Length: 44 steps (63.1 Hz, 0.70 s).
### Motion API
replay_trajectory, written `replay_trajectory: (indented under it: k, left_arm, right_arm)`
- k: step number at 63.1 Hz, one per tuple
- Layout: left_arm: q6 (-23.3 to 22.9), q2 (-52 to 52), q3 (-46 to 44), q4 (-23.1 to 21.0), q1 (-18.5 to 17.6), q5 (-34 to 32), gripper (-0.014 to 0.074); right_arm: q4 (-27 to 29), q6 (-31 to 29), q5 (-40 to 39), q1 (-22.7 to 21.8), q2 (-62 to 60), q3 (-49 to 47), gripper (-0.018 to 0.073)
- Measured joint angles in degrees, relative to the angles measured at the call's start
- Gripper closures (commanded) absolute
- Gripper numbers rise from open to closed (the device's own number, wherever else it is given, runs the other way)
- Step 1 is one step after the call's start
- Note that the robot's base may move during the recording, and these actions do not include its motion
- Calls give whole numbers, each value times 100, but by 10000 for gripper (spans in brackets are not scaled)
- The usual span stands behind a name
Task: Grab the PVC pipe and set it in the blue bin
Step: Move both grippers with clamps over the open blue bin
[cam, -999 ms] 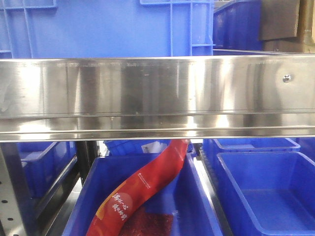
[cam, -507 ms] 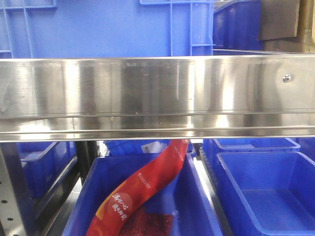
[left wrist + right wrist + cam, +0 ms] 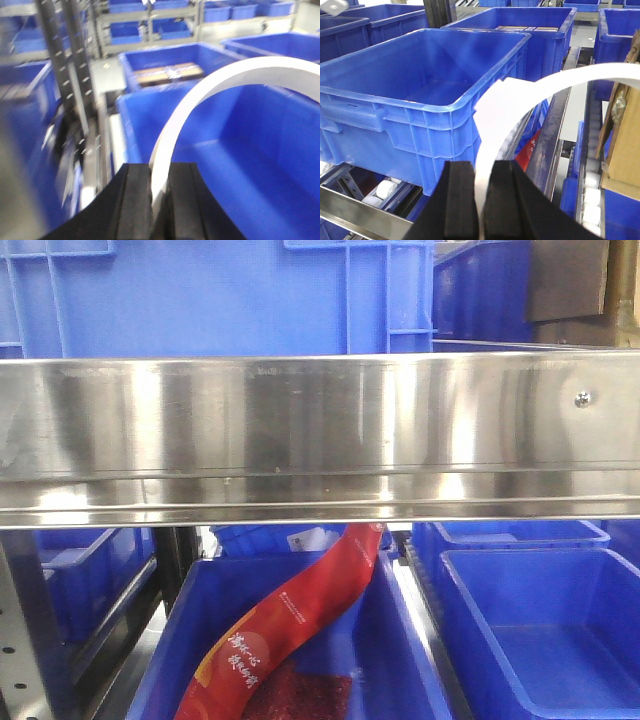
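Left gripper (image 3: 160, 172): the two black fingers (image 3: 135, 200) stand narrow, pinching one end of a white PVC pipe between them.
Left PVC pipe (image 3: 200, 92): a white half-ring rising from the fingers and curving up and to the right. In the left wrist view it arcs in front of the open left blue bin (image 3: 280, 125). How high it is above the bin cannot be told.
Behind the left blue bin: a further bin (image 3: 130, 65) holding a brown flat pack (image 3: 170, 72). A perforated shelf upright (image 3: 60, 65) stands to the left, blurred.
Right gripper (image 3: 482, 172): its black fingers (image 3: 457, 200) are also close together, clamped on the end of a second white pipe.
Right PVC pipe (image 3: 570, 80): it curves up from the fingers, shows a flat tab (image 3: 505, 95) at the bend, then sweeps right. It is outside the right blue bin (image 3: 395, 97), just off that bin's near right corner.
Right blue bin: it rests on white rollers (image 3: 382, 190).
Right edge of the right wrist view: a cardboard box (image 3: 620, 150).
Front view: a steel beam (image 3: 320, 430) spans the width. Below it, a red packet (image 3: 300, 620) leans in a lower middle bin (image 3: 400, 640), and a lower right bin (image 3: 540, 630) stands just beside it.
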Motion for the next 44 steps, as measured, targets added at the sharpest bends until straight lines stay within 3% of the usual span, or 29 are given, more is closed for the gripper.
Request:
replay_trajectory:
  k: [14, 44]
  left_arm:
    - [5, 477, -344, 268, -178, -279, 707]
    - [5, 1250, -486, 291, -252, -897, 707]
  right_arm:
    - [11, 0, 0, 0, 0, 0, 713]
    - [11, 0, 0, 0, 0, 0, 713]
